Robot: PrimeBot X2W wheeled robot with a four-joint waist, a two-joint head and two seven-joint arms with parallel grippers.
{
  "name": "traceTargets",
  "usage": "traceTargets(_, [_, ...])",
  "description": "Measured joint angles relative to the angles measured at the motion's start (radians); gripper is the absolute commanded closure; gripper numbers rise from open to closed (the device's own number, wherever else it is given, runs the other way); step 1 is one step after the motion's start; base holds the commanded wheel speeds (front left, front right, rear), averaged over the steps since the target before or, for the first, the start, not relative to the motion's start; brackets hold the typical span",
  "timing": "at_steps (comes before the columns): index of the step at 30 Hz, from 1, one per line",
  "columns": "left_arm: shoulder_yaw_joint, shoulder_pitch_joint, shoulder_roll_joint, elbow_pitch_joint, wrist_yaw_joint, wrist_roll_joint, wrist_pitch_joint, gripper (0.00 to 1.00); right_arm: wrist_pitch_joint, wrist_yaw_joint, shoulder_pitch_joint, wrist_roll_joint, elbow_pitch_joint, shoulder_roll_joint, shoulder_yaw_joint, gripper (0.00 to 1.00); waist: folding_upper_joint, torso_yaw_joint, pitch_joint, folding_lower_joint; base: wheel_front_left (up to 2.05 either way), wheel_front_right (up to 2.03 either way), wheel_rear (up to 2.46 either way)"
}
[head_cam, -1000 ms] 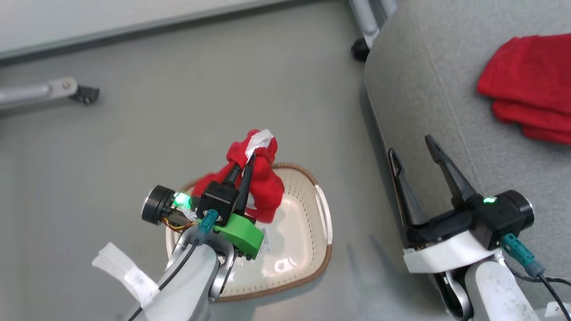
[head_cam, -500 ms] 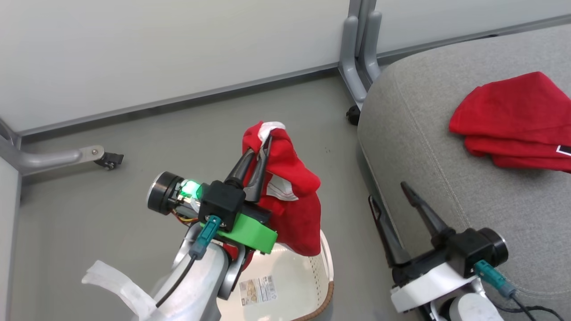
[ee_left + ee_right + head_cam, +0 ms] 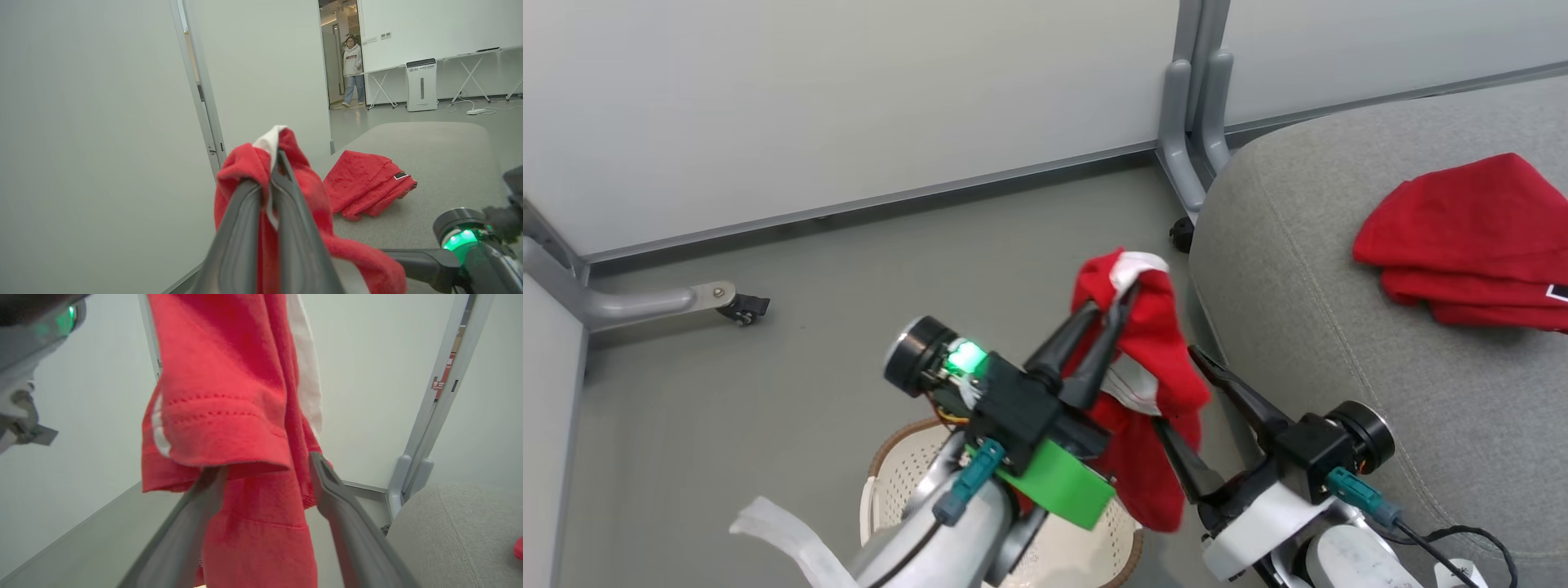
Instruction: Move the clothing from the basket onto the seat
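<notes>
Your L gripper [image 3: 1117, 298] is clamped tight on the red garment [image 3: 1164, 335], pinching its white-trimmed edge; the cloth hangs free in the air, lower end near the basket [image 3: 886, 457] rim on the seat side, just beside the seat [image 3: 1307, 286] but not on it; R gripper [image 3: 1174, 385] jaws are spread wide, nothing pinched; in R wrist view the hanging cloth drops between its fingers, contact can't tell; 2nd red garment [image 3: 1462, 229] lies bunched on the seat, well apart from the held one; basket partly hidden behind L arm.
</notes>
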Motion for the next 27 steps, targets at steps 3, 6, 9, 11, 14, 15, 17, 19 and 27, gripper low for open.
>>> traceTargets(3, [-0.043,-0.002,-0.008,-0.037,-0.009,-0.007,0.006,1.0,0.0,0.0,-0.002,0.009,0.032,-0.016,0.011,0.0,0.0,0.01,-0.001,0.0,0.0,0.0,0.0])
traceTargets(6, [-0.083,-0.01,-0.013,-0.08,-0.014,-0.015,0.017,1.0,0.0,0.0,0.002,0.037,0.066,-0.012,0.01,0.0,0.0,0.02,-0.002,0.0,0.0,0.0,0.0])
traceTargets(9, [-0.106,-0.018,-0.015,-0.109,-0.008,-0.023,0.032,1.0,0.0,0.0,0.011,0.062,0.111,-0.015,0.035,0.0,0.0,0.026,-0.002,0.0,0.0,0.0,0.0])
traceTargets(11, [-0.116,-0.02,-0.016,-0.119,-0.006,-0.029,0.038,1.0,0.0,0.0,0.019,0.081,0.145,-0.02,0.06,0.24,0.0,0.03,-0.002,0.0,0.0,0.0,0.0])
traceTargets(14, [-0.122,-0.025,-0.016,-0.124,0.001,-0.034,0.047,1.0,0.0,0.0,0.023,0.106,0.187,-0.034,0.11,1.0,0.0,0.033,-0.002,0.0,0.0,0.0,0.0])
traceTargets(15, [-0.123,-0.026,-0.016,-0.123,0.002,-0.037,0.048,1.0,0.0,0.0,0.023,0.114,0.193,-0.036,0.117,1.0,0.0,0.033,-0.001,0.0,0.0,0.0,0.0])
traceTargets(17, [-0.122,-0.026,-0.016,-0.117,0.006,-0.041,0.051,1.0,0.0,0.0,0.022,0.124,0.195,-0.039,0.119,1.0,0.0,0.033,0.002,0.0,0.0,0.0,0.0])
traceTargets(19, [-0.121,-0.026,-0.016,-0.105,0.01,-0.045,0.055,1.0,0.0,0.0,0.021,0.13,0.194,-0.044,0.119,1.0,0.0,0.033,0.006,0.0,0.0,0.0,0.0])
traceTargets(27, [-0.119,-0.026,-0.008,-0.06,0.019,-0.049,0.056,1.0,0.0,0.0,0.023,0.121,0.172,-0.045,0.096,1.0,0.0,0.032,0.02,0.0,0.0,0.0,0.0])
